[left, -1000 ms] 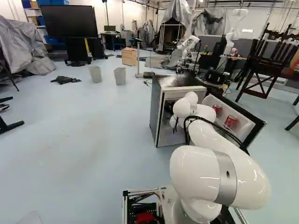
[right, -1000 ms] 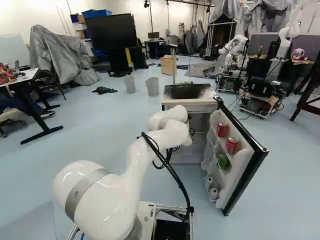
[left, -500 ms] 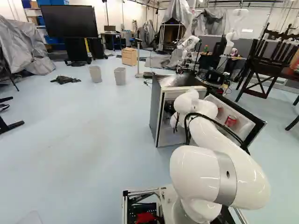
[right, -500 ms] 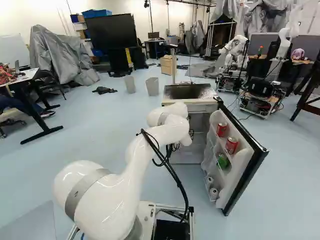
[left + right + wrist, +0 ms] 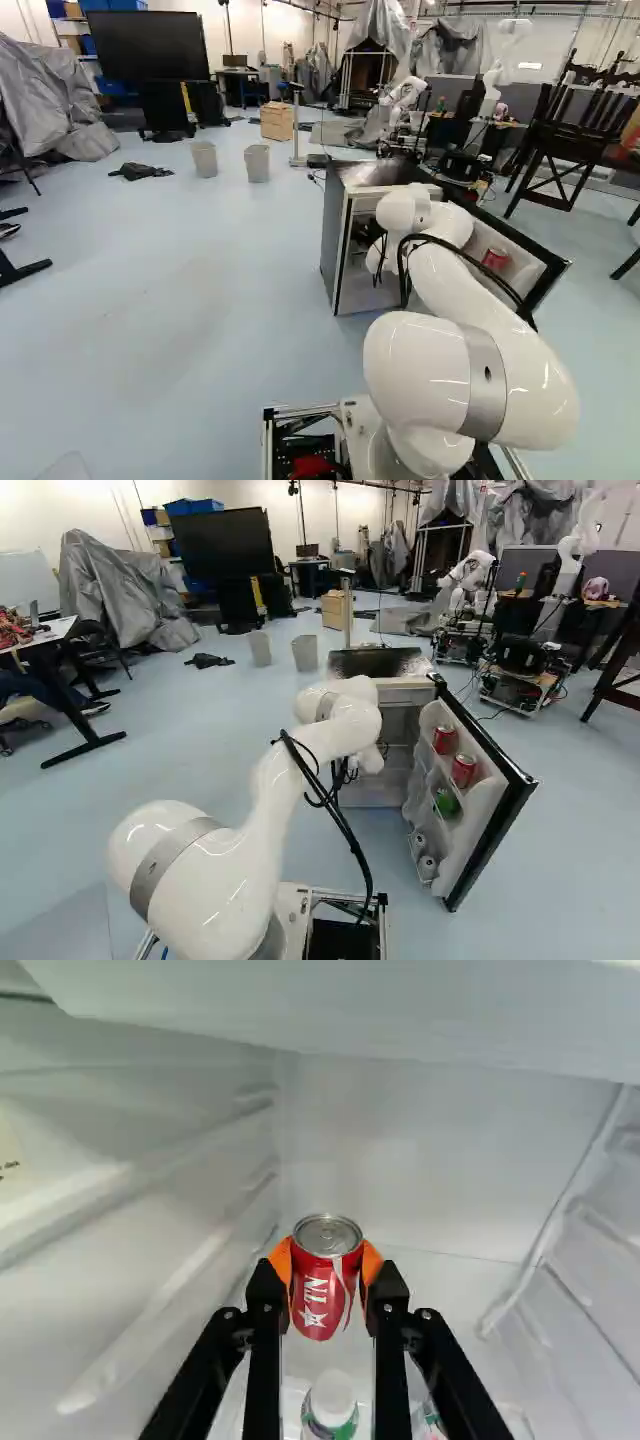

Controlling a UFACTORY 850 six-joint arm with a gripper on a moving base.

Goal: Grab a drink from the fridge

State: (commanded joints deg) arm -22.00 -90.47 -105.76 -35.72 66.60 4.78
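Note:
In the wrist view a red can stands upright between the orange pads of my gripper, which touch it from both sides. Its silver top faces up inside the fridge compartment. The open fridge stands ahead of the arm, and its door is swung out, holding two red cans, a green item and pale cans. In the right base view the arm's wrist hides the fingers at the fridge opening.
Below the held can, a white-capped bottle stands near the fingers, with another container beside it. Side walls with shelf ridges flank the gripper, and a ledge runs overhead. Another robot stands beyond the fridge, and two bins behind it.
The arm's wrist has moved a little at the fridge opening and, in the left base view, covers more of the door's inside. Base, fridge and door have stayed put.

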